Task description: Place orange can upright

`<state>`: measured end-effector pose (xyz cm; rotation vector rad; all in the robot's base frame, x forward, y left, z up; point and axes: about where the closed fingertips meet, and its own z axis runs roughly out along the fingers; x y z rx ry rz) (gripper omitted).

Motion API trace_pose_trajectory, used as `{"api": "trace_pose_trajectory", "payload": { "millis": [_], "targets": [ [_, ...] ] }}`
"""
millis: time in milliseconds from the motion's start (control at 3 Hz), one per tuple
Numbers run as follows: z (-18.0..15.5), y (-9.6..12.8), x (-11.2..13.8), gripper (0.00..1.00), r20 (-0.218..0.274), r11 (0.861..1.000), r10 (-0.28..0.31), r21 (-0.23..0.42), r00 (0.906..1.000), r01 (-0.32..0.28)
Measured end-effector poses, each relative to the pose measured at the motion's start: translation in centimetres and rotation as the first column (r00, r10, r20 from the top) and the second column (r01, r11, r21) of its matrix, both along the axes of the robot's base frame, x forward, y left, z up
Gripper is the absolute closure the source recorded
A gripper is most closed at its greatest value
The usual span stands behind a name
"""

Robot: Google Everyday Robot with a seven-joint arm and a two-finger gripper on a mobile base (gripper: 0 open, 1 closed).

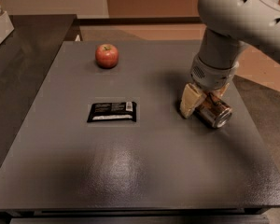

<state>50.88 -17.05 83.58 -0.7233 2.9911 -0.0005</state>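
Observation:
The orange can (pixel 215 113) lies on its side on the grey table (pixel 144 171) at the right, with one silver end facing front right. My gripper (pixel 204 102) comes down on it from above. Its cream fingers (pixel 189 101) sit on either side of the can's body but do not yet press against it. The can still rests on the table top. The far finger is mostly hidden behind the can.
A red apple (pixel 107 56) stands at the back left of the table. A flat black snack wrapper (pixel 112 111) lies left of centre. A darker counter (pixel 18 69) adjoins the table on the left, and the floor drops away on the right.

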Motion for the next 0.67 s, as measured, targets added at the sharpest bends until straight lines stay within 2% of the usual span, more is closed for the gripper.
{"api": "trace_pose_trajectory", "payload": {
  "millis": [333, 667],
  "targets": [
    [1.2, 0.9, 0.2, 0.62, 0.030, 0.998, 0.057, 0.030, 0.9979, -0.058],
    [4.1, 2.7, 0.8, 0.85, 0.129, 0.981, 0.158, 0.092, 0.9790, -0.171]
  ]
}}
